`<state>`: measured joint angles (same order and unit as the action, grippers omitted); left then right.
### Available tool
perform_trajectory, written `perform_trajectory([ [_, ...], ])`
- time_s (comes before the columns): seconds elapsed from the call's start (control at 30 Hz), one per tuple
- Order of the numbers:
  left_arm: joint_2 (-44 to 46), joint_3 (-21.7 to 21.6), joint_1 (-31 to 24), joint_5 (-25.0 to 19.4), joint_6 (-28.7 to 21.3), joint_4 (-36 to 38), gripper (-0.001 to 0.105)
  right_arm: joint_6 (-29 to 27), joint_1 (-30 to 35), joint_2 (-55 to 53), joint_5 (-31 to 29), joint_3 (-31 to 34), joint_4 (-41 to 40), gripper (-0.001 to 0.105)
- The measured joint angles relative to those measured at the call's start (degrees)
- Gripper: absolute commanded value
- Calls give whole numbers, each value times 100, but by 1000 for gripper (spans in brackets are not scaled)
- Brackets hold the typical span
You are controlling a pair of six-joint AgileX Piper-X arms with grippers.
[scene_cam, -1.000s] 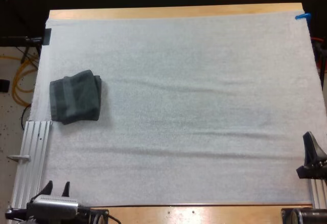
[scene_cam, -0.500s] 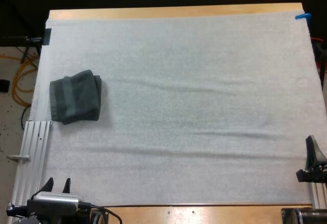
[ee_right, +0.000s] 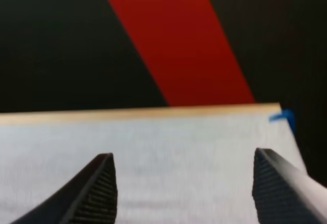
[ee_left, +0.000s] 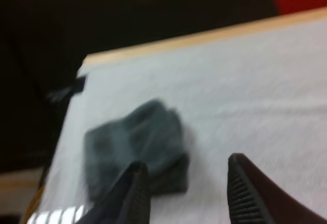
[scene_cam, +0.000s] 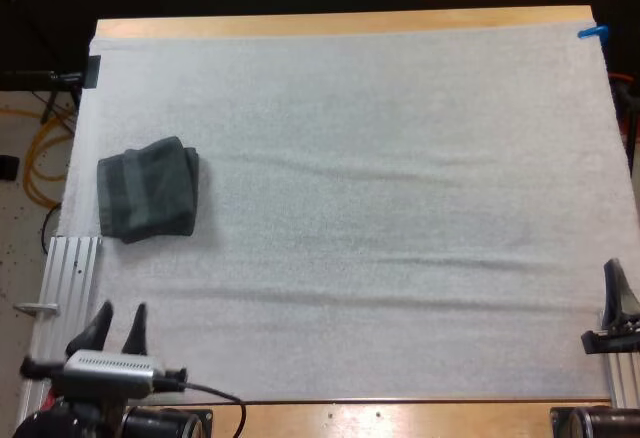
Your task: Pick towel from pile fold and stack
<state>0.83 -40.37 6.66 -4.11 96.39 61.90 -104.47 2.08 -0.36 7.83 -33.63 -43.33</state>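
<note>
while left hand hangs spread, towel lies ahead (well apart).

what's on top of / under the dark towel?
Nothing rests on the towel; its top is bare. It lies on the white mat, which shows all round it. Whatever is directly beneath it, or tucked in its folds, is covered by the cloth.

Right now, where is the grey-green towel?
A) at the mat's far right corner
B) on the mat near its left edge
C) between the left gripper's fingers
B: the towel lies on the white mat by its left edge, beyond the open left gripper and clear of it.
</note>
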Motion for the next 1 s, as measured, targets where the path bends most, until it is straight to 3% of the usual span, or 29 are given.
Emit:
perform_trajectory([
  [0.2,-11,707,0,359,0,-1048,35,-7,0,0,73,0,75,57],
  [0.43,-11,1238,0,374,0,-1173,35,-7,0,0,129,22,-220,57],
  [1.0,-11,1315,0,411,0,-717,35,-7,0,0,258,479,-1050,57],
])
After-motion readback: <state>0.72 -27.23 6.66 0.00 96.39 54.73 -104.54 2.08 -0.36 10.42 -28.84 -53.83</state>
